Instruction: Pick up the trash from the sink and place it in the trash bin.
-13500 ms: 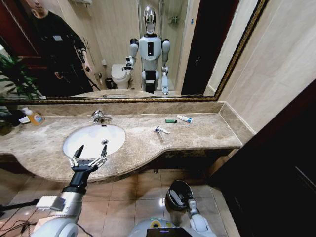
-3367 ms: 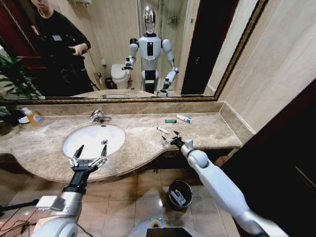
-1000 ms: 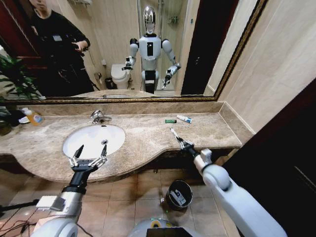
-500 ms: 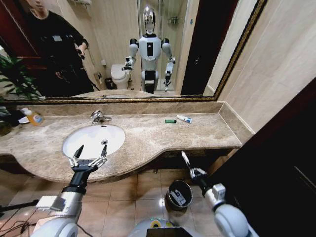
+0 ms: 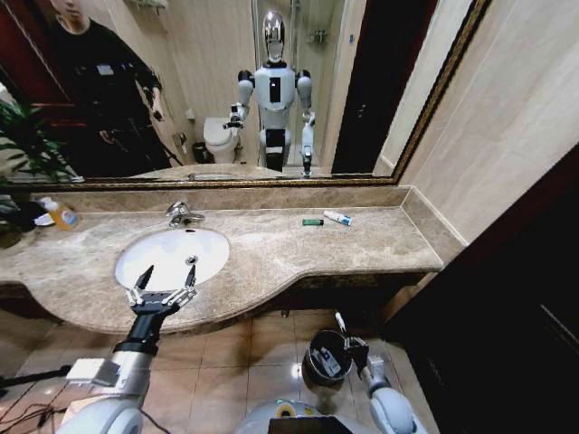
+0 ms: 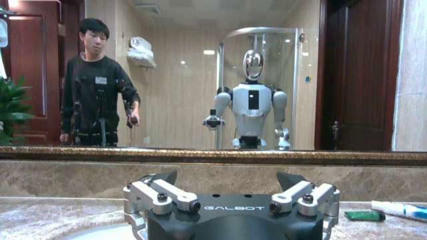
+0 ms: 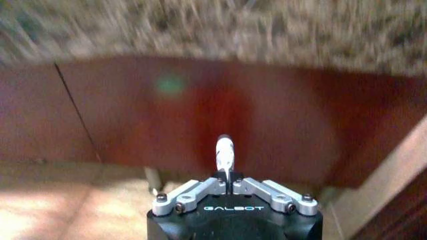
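Note:
My right gripper (image 5: 347, 338) is down below the counter, right beside the trash bin (image 5: 310, 358), shut on a thin white piece of trash (image 5: 339, 320) that sticks up from its fingers. The right wrist view shows that white strip (image 7: 225, 151) pinched in the right gripper (image 7: 225, 179), with the dark cabinet front behind it. A white packet (image 5: 327, 363) lies inside the bin. My left gripper (image 5: 164, 283) hangs open over the front edge of the white sink (image 5: 145, 246), holding nothing. A green piece (image 5: 313, 221) and a small white tube (image 5: 338, 217) lie on the countertop at the back right.
A chrome faucet (image 5: 184, 213) stands behind the basin, and an orange-yellow bottle (image 5: 61, 214) sits at the far left of the marble countertop (image 5: 380, 242). The bin stands in front of the counter's edge. A dark wooden door stands on the right; tiled floor lies below.
My right arm has dropped from counter height to beside the bin, carrying the white strip. The left arm has not moved.

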